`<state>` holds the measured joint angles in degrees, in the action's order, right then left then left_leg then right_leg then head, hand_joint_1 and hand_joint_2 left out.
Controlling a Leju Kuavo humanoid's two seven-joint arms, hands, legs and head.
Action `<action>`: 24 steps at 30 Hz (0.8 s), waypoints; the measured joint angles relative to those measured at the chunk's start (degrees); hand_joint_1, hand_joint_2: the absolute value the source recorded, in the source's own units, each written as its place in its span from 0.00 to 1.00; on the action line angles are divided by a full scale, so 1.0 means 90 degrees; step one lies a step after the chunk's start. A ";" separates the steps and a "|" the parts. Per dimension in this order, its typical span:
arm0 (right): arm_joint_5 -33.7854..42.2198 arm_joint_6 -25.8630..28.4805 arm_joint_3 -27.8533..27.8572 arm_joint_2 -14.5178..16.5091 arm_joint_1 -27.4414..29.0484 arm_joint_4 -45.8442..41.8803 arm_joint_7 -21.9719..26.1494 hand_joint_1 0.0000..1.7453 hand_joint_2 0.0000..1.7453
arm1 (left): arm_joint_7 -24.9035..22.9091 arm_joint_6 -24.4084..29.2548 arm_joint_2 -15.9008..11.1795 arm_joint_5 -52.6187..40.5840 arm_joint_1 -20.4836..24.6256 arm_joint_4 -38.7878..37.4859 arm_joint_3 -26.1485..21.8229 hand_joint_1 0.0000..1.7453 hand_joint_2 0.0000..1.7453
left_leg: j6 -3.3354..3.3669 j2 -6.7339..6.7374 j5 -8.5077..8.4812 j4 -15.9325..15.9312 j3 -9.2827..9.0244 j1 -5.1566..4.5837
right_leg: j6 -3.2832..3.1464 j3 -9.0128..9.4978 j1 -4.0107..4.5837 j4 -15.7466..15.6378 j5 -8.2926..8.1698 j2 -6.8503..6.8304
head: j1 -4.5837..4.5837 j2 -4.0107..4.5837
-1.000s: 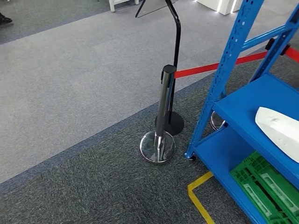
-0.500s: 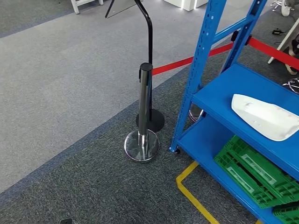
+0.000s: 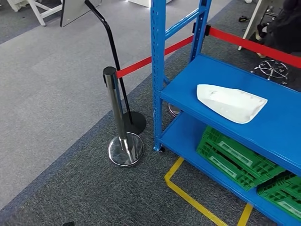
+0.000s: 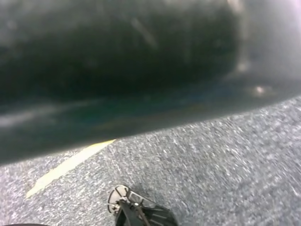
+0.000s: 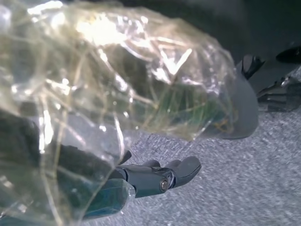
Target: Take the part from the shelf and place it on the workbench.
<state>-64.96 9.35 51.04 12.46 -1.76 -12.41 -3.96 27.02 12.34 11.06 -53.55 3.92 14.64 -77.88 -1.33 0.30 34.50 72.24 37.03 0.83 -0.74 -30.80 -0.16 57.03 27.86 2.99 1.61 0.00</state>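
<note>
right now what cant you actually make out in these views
- Left hand: the left wrist view shows only a dark scrap at the frame edge, under a blurred dark mass; open or shut cannot be told.
- Right hand: in the right wrist view crinkled clear plastic wrap covers most of it, and dark fingers poke out slightly bent.
- Blue shelf and green crates: cut off by the head view's right edge.
- White part: its underside is hidden.

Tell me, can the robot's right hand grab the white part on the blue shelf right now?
Probably not yet. The white part lies in the open on the blue shelf with nothing covering it, but the right hand hangs low over the carpet, so the arm must lift first.
</note>
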 joint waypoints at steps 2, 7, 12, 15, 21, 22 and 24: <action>0.0000 0.0000 0.0000 0.0002 -0.0003 0.0001 0.0000 0.00 0.00 | -0.0001 0.0001 -0.0009 0.0000 0.0001 0.0000 -0.0001 0.00 0.00 | 0.0102 -0.0227 -0.0521 -0.0768 -0.0286 -0.0018 | 0.0003 0.0015 0.0010 0.0000 0.0000 0.0174 | -0.0001 0.0000; 0.0000 -0.0005 0.0000 0.0012 -0.0004 0.0002 0.0002 0.00 0.00 | -0.0003 0.0001 -0.0016 0.0000 0.0021 0.0001 -0.0005 0.00 0.00 | 0.0221 -0.0498 -0.0802 -0.1716 -0.0656 -0.0034 | 0.0145 -0.0112 -0.0008 0.0011 -0.0020 0.0519 | 0.0004 0.0000; 0.0001 0.0001 -0.0001 0.0010 -0.0020 0.0002 -0.0001 0.00 0.00 | -0.0003 0.0001 -0.0006 0.0000 0.0007 0.0000 -0.0003 0.00 0.00 | 0.0322 -0.0022 -0.0836 -0.1833 -0.0698 -0.0015 | 0.0326 -0.0765 -0.0015 0.1304 0.0784 -0.0221 | -0.0072 0.0000; 0.0001 0.0001 0.0000 0.0007 -0.0002 0.0002 0.0001 0.00 0.00 | -0.0003 0.0001 0.0000 0.0000 0.0002 0.0000 -0.0004 0.00 0.00 | 0.0306 0.0249 -0.0818 -0.1827 -0.0702 -0.0018 | 0.0415 -0.0940 -0.0067 0.1730 0.0833 -0.0297 | -0.0075 0.0000; 0.0000 -0.0013 0.0000 -0.0001 -0.0017 0.0002 -0.0001 0.00 0.00 | -0.0003 0.0001 0.0013 0.0005 0.0022 0.0000 -0.0004 0.00 0.00 | 0.0112 0.0590 -0.0725 -0.1769 -0.0807 -0.0064 | 0.0281 0.0005 -0.0086 0.0008 0.0114 -0.0758 | -0.0043 0.0000; 0.0000 -0.0014 0.0000 -0.0001 -0.0014 0.0002 -0.0001 0.00 0.00 | -0.0003 0.0001 0.0016 0.0008 0.0031 0.0000 -0.0004 0.00 0.00 | 0.0075 0.0631 -0.0719 -0.1772 -0.0827 -0.0052 | 0.0228 -0.0013 -0.0080 0.0009 0.0107 -0.0687 | -0.0038 0.0000; 0.0000 -0.0014 0.0000 -0.0002 -0.0008 0.0002 -0.0003 0.00 0.00 | -0.0003 0.0001 0.0021 0.0010 0.0045 0.0000 -0.0005 0.00 0.00 | -0.0009 0.0485 -0.0579 -0.1650 -0.0803 -0.0017 | 0.0131 -0.0005 -0.0090 -0.0005 0.0074 -0.0566 | -0.0029 0.0000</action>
<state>-64.96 9.23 51.04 12.44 -1.84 -12.39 -3.98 26.99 12.35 11.26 -53.46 4.32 14.64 -77.92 -1.42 4.67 29.29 57.39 29.80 0.67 0.44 -30.84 -0.97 56.99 28.53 -2.11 1.35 0.00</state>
